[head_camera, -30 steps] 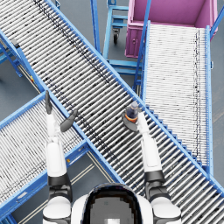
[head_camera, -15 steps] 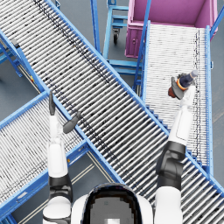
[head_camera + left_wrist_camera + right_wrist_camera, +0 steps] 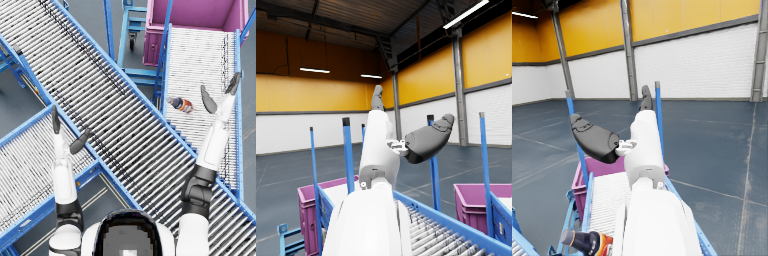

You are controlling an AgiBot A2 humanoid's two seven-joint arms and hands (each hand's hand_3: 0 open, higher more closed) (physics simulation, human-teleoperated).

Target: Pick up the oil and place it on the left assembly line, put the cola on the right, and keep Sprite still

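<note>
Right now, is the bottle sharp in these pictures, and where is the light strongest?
Head view: soft, even light, no glare; the bottle on the right conveyor is small and slightly blurred, its label unreadable. Right wrist view: the lower edge cuts the bottle. Left wrist view: a bright ceiling light strip, dark roof around it.

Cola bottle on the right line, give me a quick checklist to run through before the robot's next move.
1. Cola bottle on the right line: ok, it lies on its side on the rollers.
2. Right hand clear of the bottle: ok, it holds nothing and sits apart from the bottle.
3. Left hand free for a pick: ok, it holds nothing.
4. Oil located: not ok, no oil shows in any view.
5. Sprite undisturbed: cannot tell, it is not in view.
</note>
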